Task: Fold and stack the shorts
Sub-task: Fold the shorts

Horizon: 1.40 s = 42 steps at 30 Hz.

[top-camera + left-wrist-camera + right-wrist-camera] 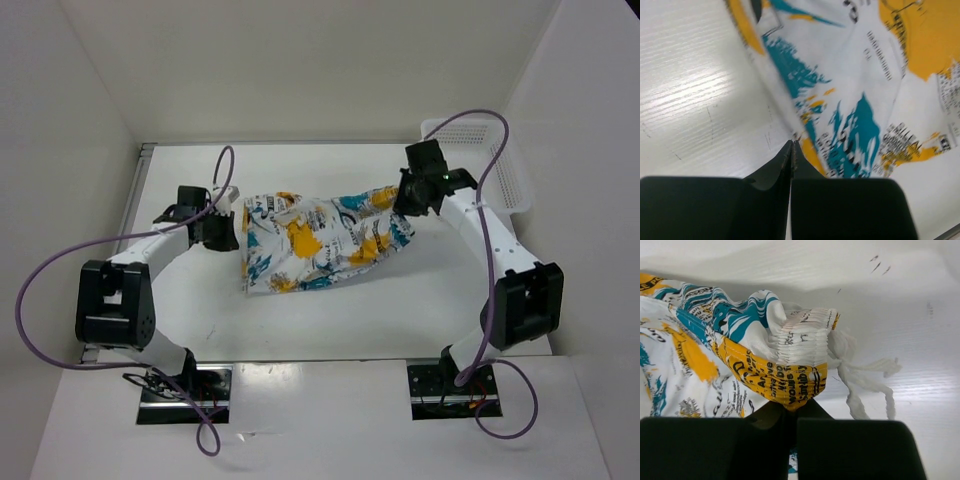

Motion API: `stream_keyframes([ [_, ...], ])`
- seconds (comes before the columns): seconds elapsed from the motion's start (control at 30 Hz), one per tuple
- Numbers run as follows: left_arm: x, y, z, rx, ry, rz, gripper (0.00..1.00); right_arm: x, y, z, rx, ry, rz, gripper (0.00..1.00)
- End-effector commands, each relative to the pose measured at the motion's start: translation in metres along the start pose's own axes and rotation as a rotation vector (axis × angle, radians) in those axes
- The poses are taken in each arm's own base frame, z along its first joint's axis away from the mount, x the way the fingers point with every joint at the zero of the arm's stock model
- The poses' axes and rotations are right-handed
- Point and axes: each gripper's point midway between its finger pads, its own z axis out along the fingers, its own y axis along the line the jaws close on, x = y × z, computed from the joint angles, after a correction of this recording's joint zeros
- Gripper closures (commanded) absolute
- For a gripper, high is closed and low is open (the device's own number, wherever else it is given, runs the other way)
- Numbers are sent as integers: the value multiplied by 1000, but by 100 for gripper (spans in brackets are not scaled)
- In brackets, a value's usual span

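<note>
Black fingers (765, 415) of the right gripper (790, 407) fill the bottom of its wrist view. They are pressed together on a corner of the shorts (740, 355), at the gathered waistband with the yellow print. The white drawstring (865, 377) hangs loose above the table (920, 330) just to the right.

From above, I see the shorts (320, 240) spread in the middle of the table (350, 320), long axis running left to right, the right end a little farther from the bases. Each arm is at its own end, so neither is nearer.

On the other side, the left gripper (792, 146) is fully closed, its tips touching the left hem. I cannot tell if cloth is really caught between them.

Both arms have the elbow out to the side and the forearm turned inward, wrists low. The white basket (505, 170) stands behind the right arm. I judge the fold will go along this long axis, and the left hold should be checked first.
</note>
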Motion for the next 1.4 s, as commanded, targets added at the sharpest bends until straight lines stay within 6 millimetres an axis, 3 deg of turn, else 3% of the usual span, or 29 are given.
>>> stream_keyframes([
  [0.0, -7, -1, 7, 53, -24, -2, 100, -33, 20, -29, 31, -79, -57, 100],
  [0.07, -6, 3, 18, 54, -11, -8, 100, -30, 30, -29, 61, -62, -86, 100],
  [0.1, -2, 4, 21, 55, 1, -13, 100, -35, 50, -35, 32, -81, -99, 100],
  [0.17, -8, 6, 28, 63, -6, -10, 100, -27, 65, -25, 36, -49, -125, 100],
  [0.2, -9, 7, 30, 63, -10, -9, 100, -30, 85, -31, -1, -67, -146, 100],
  [0.23, -10, 7, 34, 76, -4, -12, 100, -25, 91, -22, 11, -49, -141, 100],
  [0.3, -19, 7, 37, 83, -34, 2, 100, -29, 110, -24, -28, -57, -136, 100],
  [0.43, -13, 7, 48, 105, -18, -6, 100, -15, 152, -18, -86, -33, -160, 100],
  [0.47, -8, 7, 49, 106, -8, -11, 100, -7, 158, -7, -75, -5, -169, 100],
  [0.5, -7, 6, 51, 117, -8, -12, 100, -10, 170, -12, -91, -12, -167, 100],
  [0.63, -2, 6, 52, 118, 2, -16, 100, 3, 209, -10, -134, 12, -185, 100],
  [0.67, -2, 6, 52, 118, 2, -16, 100, -2, 217, -6, -142, 4, -182, 100],
  [0.7, -3, 8, 48, 112, -2, -23, 100, 4, 221, -8, -139, 20, -198, 100],
  [0.77, -9, 10, 39, 105, -15, -26, 100, 0, 223, -8, -130, 14, -199, 100],
  [0.83, -22, 18, 24, 76, -46, -35, 100, 8, 215, 0, -93, 38, -210, 100],
  [0.9, -21, 32, 11, 34, -35, -74, 100, -7, 206, -9, -110, -4, -175, 100],
  [0.93, -19, 37, 9, 26, -30, -90, 100, 3, 190, 1, -75, 26, -178, 100],
  [0.97, -19, 41, 4, 10, -33, -99, 100, -3, 177, 3, -61, 18, -165, 100],
  [1.03, -22, 49, -2, -6, -50, -111, 100, 3, 155, -1, -76, 27, -148, 100],
  [1.07, -20, 48, -2, -6, -54, -109, 100, -1, 140, 0, -61, 18, -138, 100],
  [1.1, -15, 48, -1, -5, -45, -114, 100, -3, 132, -12, -76, 3, -122, 100],
  [1.17, -15, 51, 1, -18, -57, -107, 100, 15, 105, -1, -29, 43, -131, 100],
  [1.37, -10, 56, 22, 8, -49, -112, 100, 17, 46, 1, 90, 23, -131, 100],
])
